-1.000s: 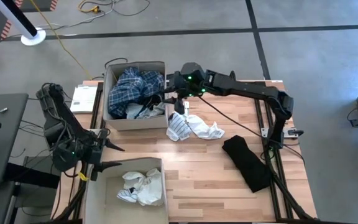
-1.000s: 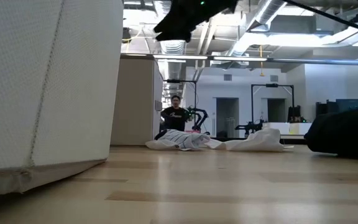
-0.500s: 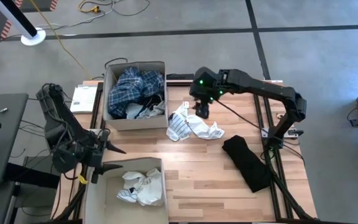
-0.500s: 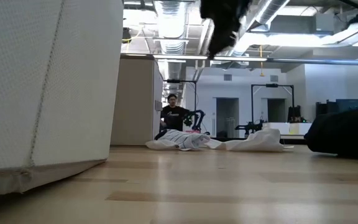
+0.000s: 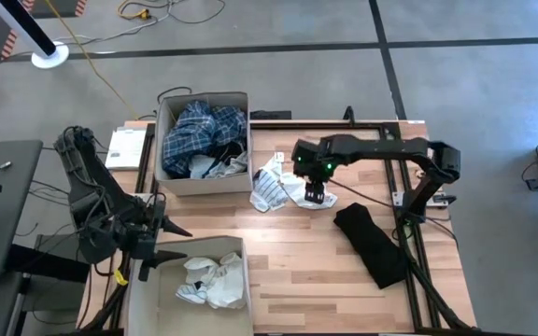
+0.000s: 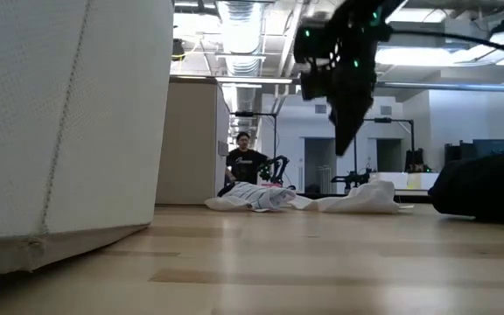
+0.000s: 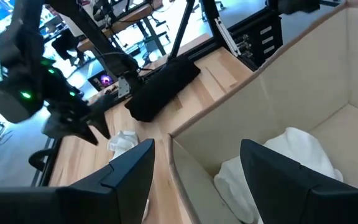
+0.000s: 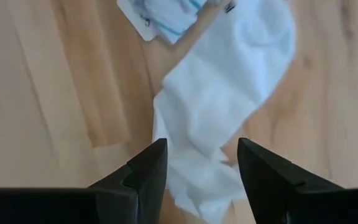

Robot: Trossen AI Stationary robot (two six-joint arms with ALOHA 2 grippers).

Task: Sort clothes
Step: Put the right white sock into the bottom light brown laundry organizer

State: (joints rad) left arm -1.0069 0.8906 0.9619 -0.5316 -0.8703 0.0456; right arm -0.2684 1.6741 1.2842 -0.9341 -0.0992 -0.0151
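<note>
Right gripper point(image 5: 318, 194) is held above the white garment point(image 5: 308, 194) near the table's point(image 5: 297, 261) middle, its fingers point(image 8: 146, 174) spread apart with nothing between them; in the right wrist view the white cloth is seen straight below, framed by the two dark fingers. Just beside it, touching its left edge, a striped piece point(image 5: 267, 191) is spread on the wood. Well apart toward the right edge, a black garment point(image 5: 370, 243) is laid out flat. Beyond these, the far box point(image 5: 204, 98) is filled with blue plaid point(image 5: 204, 131) and a few pale items, and the near box point(image 5: 144, 289) is seen to hold white clothes point(image 5: 213, 280). At the table's left edge, over the near box's rim, the left gripper point(image 5: 153, 238) is parked, its fingers parted and empty.

The step in hand is judged to be the pick-up of the white garment, with three loose pieces not yet sorted. A straight descent is called for next, so that a fold of the white cloth is pinched without the striped piece being caught along with it; since the two are touching, a grasp toward the side away from the stripes is advised. The near box is judged the likely destination, given the white things already in it
</note>
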